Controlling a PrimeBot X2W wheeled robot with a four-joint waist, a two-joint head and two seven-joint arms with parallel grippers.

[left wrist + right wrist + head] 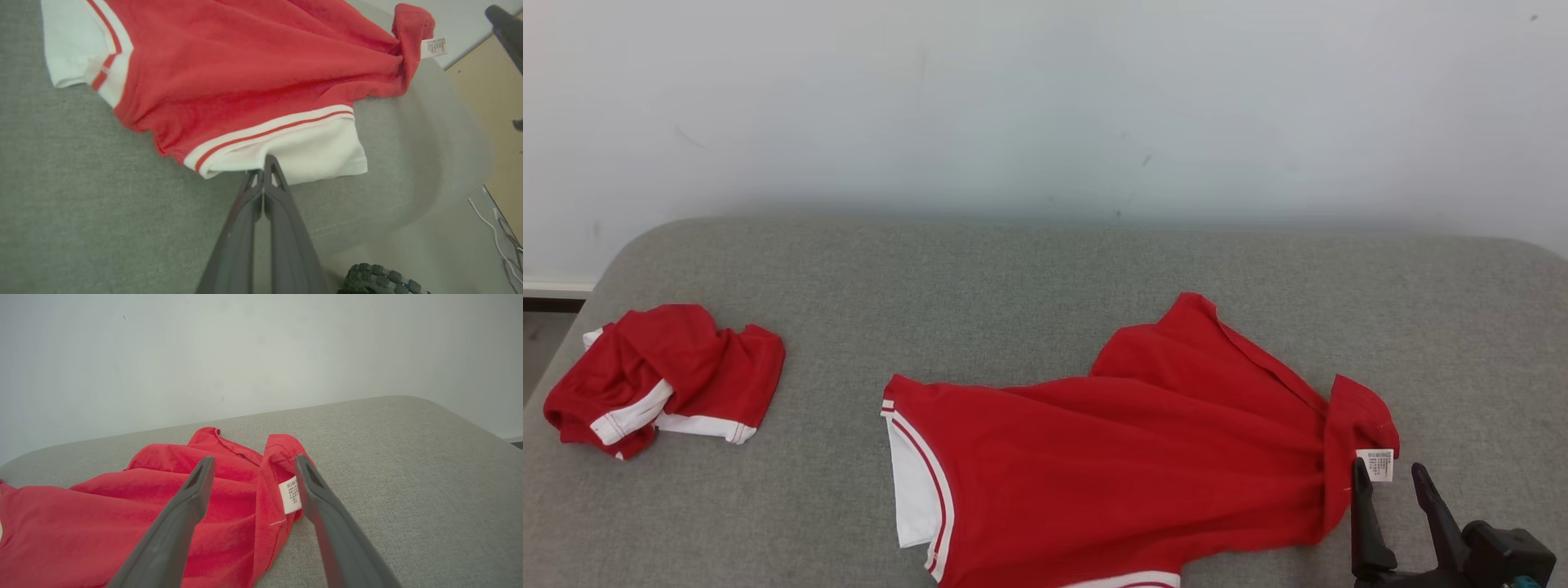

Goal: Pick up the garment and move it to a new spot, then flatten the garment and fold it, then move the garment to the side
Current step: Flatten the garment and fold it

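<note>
The grey woven-fabric mattress (pixel 1045 286) carries everything. The red jersey shirt with white striped sleeves (pixel 1127 457) lies on its near right part, half spread and creased, with its right end bunched. A second crumpled red-and-white garment (pixel 662 376) sits well apart at the far left.

The left tool (pixel 263 167) is clenched at the hem of the white sleeve (pixel 310 151), one tip over the cloth, so it appears to be pinching that edge. The right tool (pixel 1388 474) is released, its fingers straddling the bunched red edge beside the small white care label (pixel 1379 464).

The step looks like flattening. The right tool should probably bite deep into the red fold, not the label. Both should then draw apart low over the mattress, gently, since the left tool's tip-only pinch could slip.
</note>
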